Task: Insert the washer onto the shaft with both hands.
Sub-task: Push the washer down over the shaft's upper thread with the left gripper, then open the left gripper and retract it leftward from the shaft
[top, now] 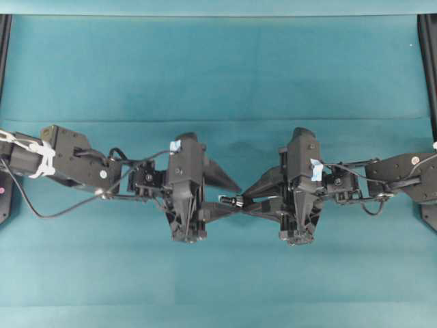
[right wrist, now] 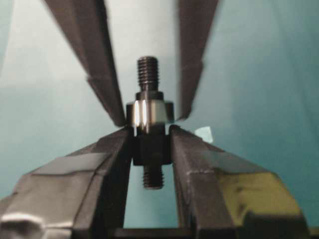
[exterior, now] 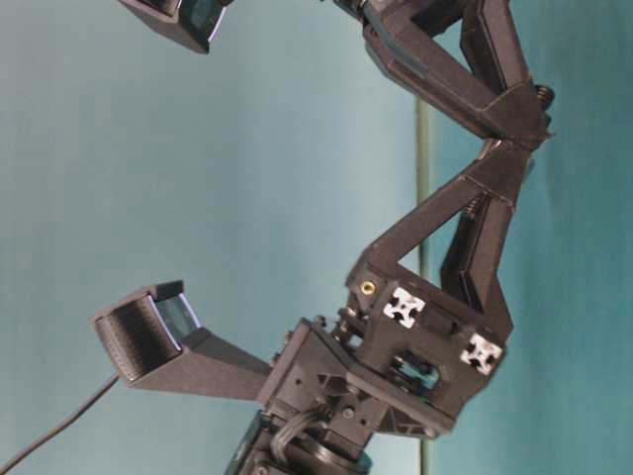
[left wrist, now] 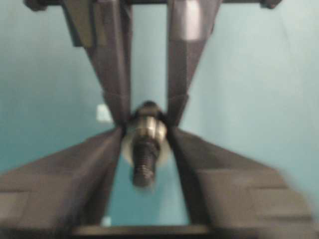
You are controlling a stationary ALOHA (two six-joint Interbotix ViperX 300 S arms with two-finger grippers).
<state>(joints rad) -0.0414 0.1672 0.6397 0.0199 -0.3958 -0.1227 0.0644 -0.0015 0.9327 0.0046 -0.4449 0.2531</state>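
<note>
The shaft (right wrist: pixel 151 149) is a dark stepped rod with threaded ends, held level above the table. My right gripper (right wrist: pixel 152 142) is shut on its dark collar. The washer (right wrist: pixel 149 113), a shiny thick ring, sits around the shaft just beyond that collar. My left gripper (left wrist: pixel 144 138) is shut on the washer (left wrist: pixel 148 128), and the shaft's threaded end (left wrist: pixel 143 167) pokes through it toward the left wrist camera. In the overhead view the left gripper (top: pixel 234 199) and right gripper (top: pixel 247 200) meet tip to tip at the shaft (top: pixel 232 201).
The teal table cloth (top: pixel 218 75) lies under both arms. A small pale tape scrap (right wrist: pixel 203 133) lies on the cloth below the grippers; it also shows in the left wrist view (left wrist: pixel 103 113). Black frame posts (top: pixel 428 61) stand at the table's side edges.
</note>
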